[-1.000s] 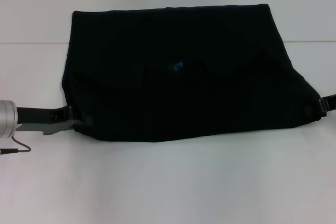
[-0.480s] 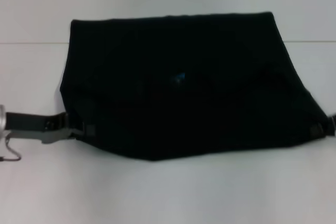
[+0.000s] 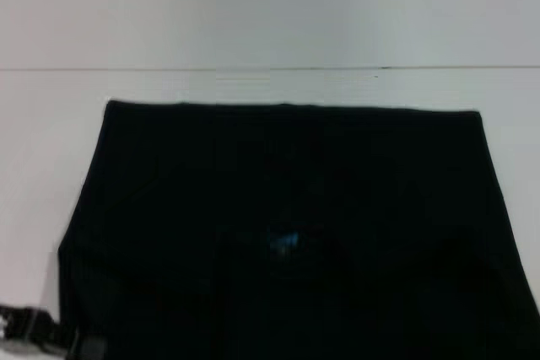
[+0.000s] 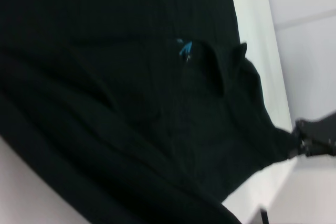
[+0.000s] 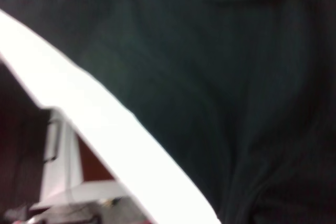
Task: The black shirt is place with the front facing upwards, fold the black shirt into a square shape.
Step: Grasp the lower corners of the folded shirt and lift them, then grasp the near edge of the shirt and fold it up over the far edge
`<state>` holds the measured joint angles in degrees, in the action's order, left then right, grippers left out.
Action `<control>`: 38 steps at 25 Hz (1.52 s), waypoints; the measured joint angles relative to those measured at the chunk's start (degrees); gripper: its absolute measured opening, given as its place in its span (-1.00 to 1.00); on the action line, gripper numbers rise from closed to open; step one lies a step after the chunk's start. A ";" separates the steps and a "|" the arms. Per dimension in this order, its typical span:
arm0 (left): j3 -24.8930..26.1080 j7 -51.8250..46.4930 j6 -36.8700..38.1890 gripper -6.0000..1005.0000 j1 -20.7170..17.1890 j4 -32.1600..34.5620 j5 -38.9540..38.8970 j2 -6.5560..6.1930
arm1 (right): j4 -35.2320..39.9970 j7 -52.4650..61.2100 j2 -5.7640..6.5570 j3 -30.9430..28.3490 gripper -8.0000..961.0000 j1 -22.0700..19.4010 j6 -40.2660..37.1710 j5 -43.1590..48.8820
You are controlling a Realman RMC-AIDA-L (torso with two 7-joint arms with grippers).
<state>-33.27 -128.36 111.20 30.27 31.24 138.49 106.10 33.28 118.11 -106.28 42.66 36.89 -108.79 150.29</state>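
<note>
The black shirt point(image 3: 287, 208) fills the lower head view as a wide dark panel with a straight far edge, its small blue neck label point(image 3: 283, 242) near the middle. My left gripper point(image 3: 63, 343) shows at the bottom left corner, shut on the shirt's left edge. My right gripper is outside the head view. The left wrist view shows the right gripper point(image 4: 299, 142) farther off, pinching a stretched corner of the shirt point(image 4: 131, 103), with the label point(image 4: 184, 49) beside the collar. Dark cloth point(image 5: 236, 77) covers most of the right wrist view.
The white table point(image 3: 253, 23) extends beyond the shirt, with a thin seam line point(image 3: 380, 67) across it. The right wrist view shows the table's edge point(image 5: 105, 129) and, below it, a white furniture leg point(image 5: 52, 145) on the floor.
The shirt has been drawn toward me. Its far edge dropped lower in the head view and it looks larger. Both grippers moved toward me; the right one left the head view.
</note>
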 joint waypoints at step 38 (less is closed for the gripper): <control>19.21 -2.10 -43.46 -0.93 11.53 -4.88 -7.37 4.73 | -7.98 2.38 -5.02 -24.98 -0.87 2.74 42.49 -27.69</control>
<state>-14.06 -130.46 67.74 41.80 26.36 131.12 110.82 25.30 120.49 -111.30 17.68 39.63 -66.30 122.60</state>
